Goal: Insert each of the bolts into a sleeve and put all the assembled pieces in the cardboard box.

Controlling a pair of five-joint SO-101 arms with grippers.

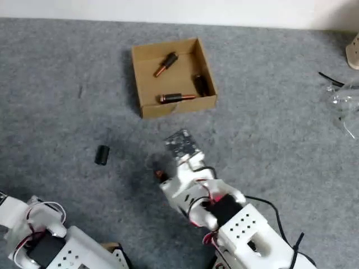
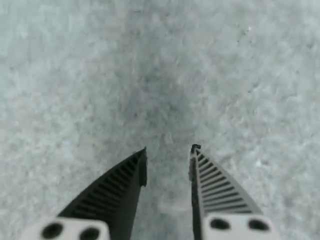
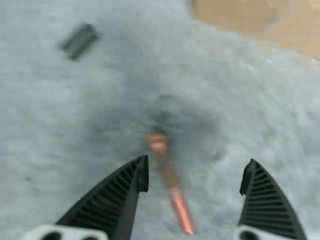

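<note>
The last loose bolt (image 3: 167, 175) lies on the grey table (image 1: 56, 84) between the spread fingers of my right hand (image 3: 196, 167), nearer one finger than the other and not yet gripped. Its empty sleeve (image 1: 101, 154) waits well apart at about nine o'clock from the bolt. The cardboard box (image 1: 179, 106), at twelve o'clock, already holds three assembled pieces (image 1: 166, 64). My left hand (image 2: 167, 150), on the arm at eight o'clock, hangs with fingers apart over bare table. The risk I see is that closing off-centre could roll or flick the bolt away, or pinch it skewed, leaving it misaligned with the sleeve's bore.
</note>
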